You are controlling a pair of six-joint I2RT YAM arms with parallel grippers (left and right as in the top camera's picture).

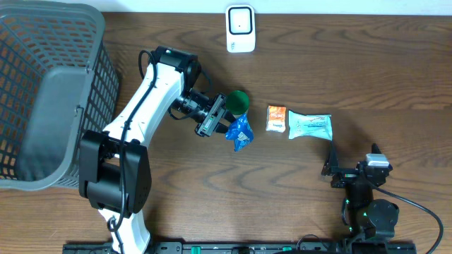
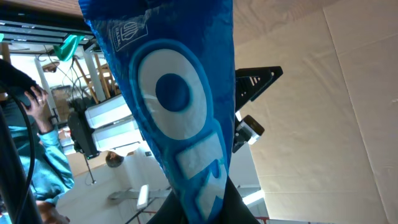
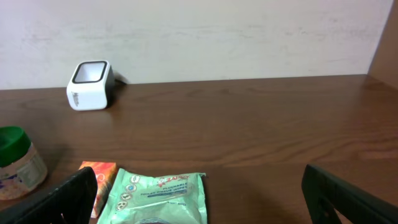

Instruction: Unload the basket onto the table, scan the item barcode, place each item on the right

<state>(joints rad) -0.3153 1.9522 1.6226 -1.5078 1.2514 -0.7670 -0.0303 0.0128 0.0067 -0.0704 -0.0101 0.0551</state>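
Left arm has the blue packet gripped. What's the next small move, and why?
Probably swing the blue packet toward the white scanner at the far edge, skirting the green-lidded jar. The left gripper is shut on the packet, but the scanner sits well apart from it.

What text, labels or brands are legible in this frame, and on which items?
blue packet: a big white ring, perhaps "O"; crest logo unreadable.
green-white packet: print too blurred.
orange packet: too blurred.
jar: label too small.
scanner: side mark too small.
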